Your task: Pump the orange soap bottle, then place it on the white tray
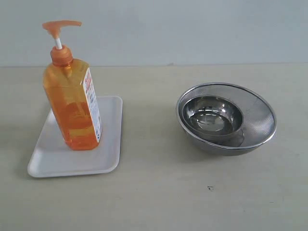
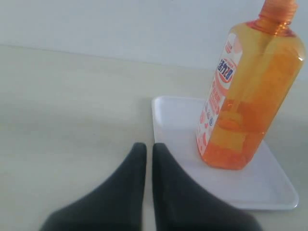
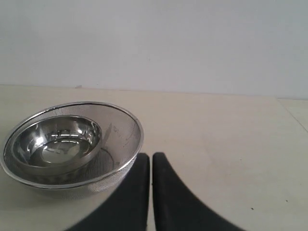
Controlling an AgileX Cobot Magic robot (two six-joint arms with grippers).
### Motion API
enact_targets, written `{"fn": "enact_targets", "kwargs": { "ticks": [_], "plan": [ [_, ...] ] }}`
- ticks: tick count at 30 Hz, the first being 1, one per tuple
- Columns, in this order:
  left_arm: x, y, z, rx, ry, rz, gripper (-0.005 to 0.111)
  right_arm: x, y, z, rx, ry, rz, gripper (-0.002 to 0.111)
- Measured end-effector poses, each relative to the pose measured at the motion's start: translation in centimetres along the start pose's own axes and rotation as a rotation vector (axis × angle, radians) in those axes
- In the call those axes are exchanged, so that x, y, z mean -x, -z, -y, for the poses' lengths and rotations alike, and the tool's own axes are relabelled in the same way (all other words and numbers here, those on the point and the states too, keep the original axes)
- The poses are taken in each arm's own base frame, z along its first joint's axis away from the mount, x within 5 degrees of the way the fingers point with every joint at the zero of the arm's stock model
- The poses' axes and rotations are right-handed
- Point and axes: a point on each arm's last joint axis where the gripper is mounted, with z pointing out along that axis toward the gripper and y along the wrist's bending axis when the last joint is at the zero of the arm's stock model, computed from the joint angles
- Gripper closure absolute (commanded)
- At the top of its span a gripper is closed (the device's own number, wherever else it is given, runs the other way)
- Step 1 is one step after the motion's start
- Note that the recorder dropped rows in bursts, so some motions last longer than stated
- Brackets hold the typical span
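The orange soap bottle (image 1: 73, 101) stands upright on the white tray (image 1: 103, 159) at the left of the exterior view, pump head raised. The left wrist view shows the same bottle (image 2: 245, 91) on the tray (image 2: 173, 120); my left gripper (image 2: 149, 149) is shut, empty, its tips by the tray's near edge and apart from the bottle. My right gripper (image 3: 151, 159) is shut on nothing, held up well short of the mesh bowl. Neither arm appears in the exterior view.
A round steel mesh bowl (image 1: 260, 120) holding a smaller steel bowl (image 1: 211, 115) sits on the right of the beige table (image 1: 154, 192). In the right wrist view the mesh bowl (image 3: 120, 144) lies well beyond my fingers. A pale wall stands behind.
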Motion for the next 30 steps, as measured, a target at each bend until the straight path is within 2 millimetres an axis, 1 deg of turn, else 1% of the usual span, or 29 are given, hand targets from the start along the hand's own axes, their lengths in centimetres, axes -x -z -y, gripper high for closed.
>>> {"fn": "enact_targets", "kwargs": {
  "ticks": [4,9,15,20,30],
  "plan": [
    [0.0,0.0,0.0,0.000,0.000,0.000,0.102,-0.4,-0.2,0.0,0.001,0.000,0.008,0.108],
    [0.0,0.0,0.0,0.000,0.000,0.000,0.102,-2.8,-1.3,-0.2,0.006,-0.011,0.043,0.108],
    [0.0,0.0,0.0,0.000,0.000,0.000,0.102,-3.2,-1.4,-0.2,0.010,-0.037,0.019,0.108],
    [0.0,0.0,0.0,0.000,0.000,0.000,0.102,-4.3,-1.4,-0.3,0.011,-0.036,-0.089,0.108],
    [0.0,0.0,0.0,0.000,0.000,0.000,0.102,-4.5,-1.4,-0.3,0.011,-0.005,-0.106,0.108]
  ]
}}
